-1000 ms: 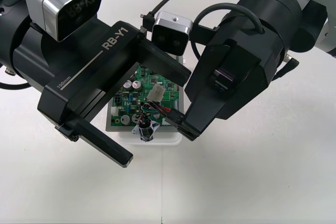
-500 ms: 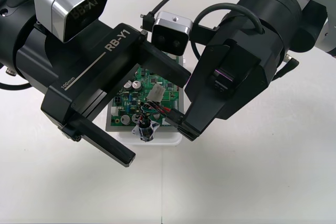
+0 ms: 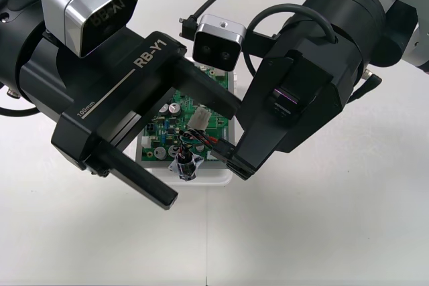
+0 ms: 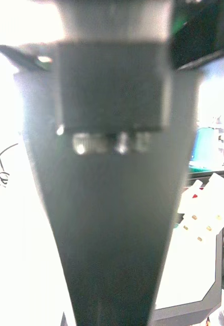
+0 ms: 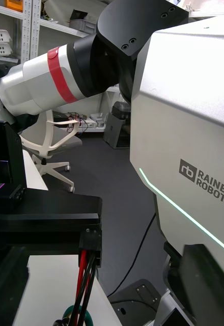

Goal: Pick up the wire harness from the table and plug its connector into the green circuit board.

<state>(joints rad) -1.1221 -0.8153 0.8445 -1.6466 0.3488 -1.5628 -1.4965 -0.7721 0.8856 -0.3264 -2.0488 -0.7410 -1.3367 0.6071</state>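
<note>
Crowding the green circuit board (image 3: 218,122) on its white base (image 3: 216,177), your two arms meet at mid-counter (image 3: 322,232) in the front view. Your right gripper (image 3: 233,160), coming in from the right, is held level high above the board's near right corner with its black fingers (image 3: 242,147) drawn close together. The wire harness (image 3: 201,140) runs straight to their tips, so it appears to be pinched there, though from above the tips hide the exact grip. From the left wrist camera you can see the small black plug (image 5: 91,245) at the end of the right gripper's dark fingers, with the red and black wires (image 5: 84,285) dropping out of it toward a green wire (image 5: 74,313). That plug is not seated in the board. The harness's round metal socket (image 3: 186,165) hangs in the air above the board's near edge, partly over the white base, and the wires arch from it across the board toward the right gripper. Your left gripper (image 3: 199,151), coming in from the left, is spread wide and holds nothing. One of its fingers slants over the counter just left of the base and the other is high above the far part of the board, with the harness showing between them.
</note>
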